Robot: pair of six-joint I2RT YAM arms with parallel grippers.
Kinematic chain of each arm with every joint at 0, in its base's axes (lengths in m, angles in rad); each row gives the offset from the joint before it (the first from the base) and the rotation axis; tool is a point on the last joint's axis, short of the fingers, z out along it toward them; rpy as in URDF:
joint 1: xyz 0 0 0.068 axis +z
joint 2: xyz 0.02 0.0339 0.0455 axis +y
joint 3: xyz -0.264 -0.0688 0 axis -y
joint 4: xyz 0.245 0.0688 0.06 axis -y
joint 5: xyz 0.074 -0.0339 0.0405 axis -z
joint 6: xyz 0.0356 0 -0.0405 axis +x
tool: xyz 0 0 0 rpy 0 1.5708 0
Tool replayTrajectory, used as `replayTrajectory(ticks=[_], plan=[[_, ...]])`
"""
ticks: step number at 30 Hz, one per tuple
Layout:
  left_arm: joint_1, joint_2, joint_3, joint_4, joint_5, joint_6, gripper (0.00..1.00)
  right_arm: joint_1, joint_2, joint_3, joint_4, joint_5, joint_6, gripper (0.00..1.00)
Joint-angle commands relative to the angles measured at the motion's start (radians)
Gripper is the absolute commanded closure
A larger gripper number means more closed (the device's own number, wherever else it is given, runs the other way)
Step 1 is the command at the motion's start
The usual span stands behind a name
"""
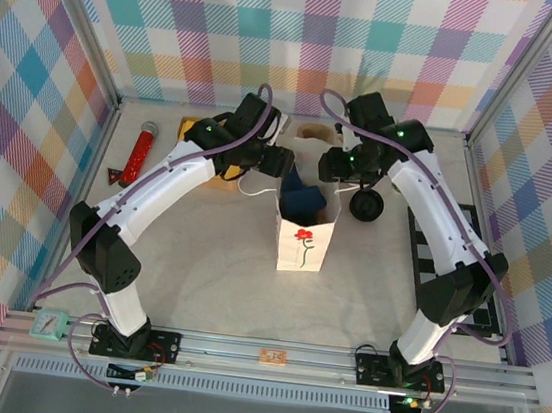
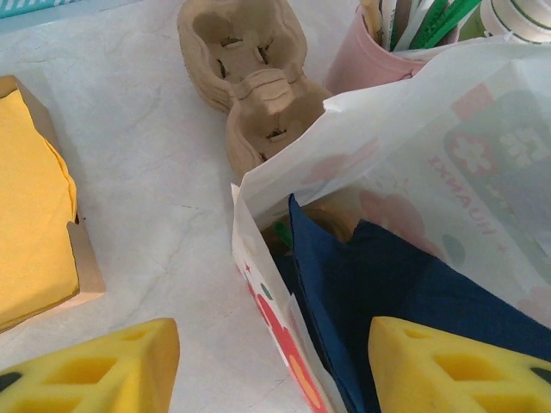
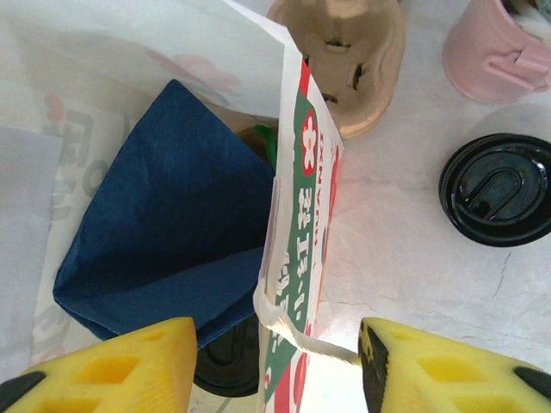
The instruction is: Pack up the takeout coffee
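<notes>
Bag (image 1: 304, 240) holds one blue napkin (image 1: 305, 201); one loose lid (image 1: 367, 206) beside

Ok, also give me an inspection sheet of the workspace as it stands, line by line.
Surface: pale table, no spills seen.
Job's things: paper bag upright and open, with a blue napkin inside; the coffee cup sits low in the bag, with part of its black lid showing under the napkin.
Clutter: loose black lid, cup carrier, pink cup, yellow napkins, red tool.
Grippers: left gripper and right gripper both open, over the bag's rim.
Cables: purple cables along the arms, clear of the bag.
Surroundings: checked walls, metal frame.
</notes>
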State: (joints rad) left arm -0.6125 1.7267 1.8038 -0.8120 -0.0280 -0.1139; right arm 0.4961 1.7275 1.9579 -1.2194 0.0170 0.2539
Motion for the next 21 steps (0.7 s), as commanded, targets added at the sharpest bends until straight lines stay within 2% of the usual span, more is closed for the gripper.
replayTrajectory(ticks=[1, 10, 21], plan=[[0.007, -0.051, 0.042, -0.015, 0.004, 0.008, 0.37, -0.008, -0.018, 0.049, -0.020, 0.000, -0.002, 0.45], [0.007, -0.134, 0.039, 0.040, 0.028, 0.016, 0.32, -0.008, -0.070, 0.076, -0.022, 0.015, -0.013, 0.37], [0.007, -0.291, -0.072, 0.159, -0.018, 0.023, 0.29, -0.008, -0.178, 0.024, 0.050, 0.044, -0.025, 0.30]])
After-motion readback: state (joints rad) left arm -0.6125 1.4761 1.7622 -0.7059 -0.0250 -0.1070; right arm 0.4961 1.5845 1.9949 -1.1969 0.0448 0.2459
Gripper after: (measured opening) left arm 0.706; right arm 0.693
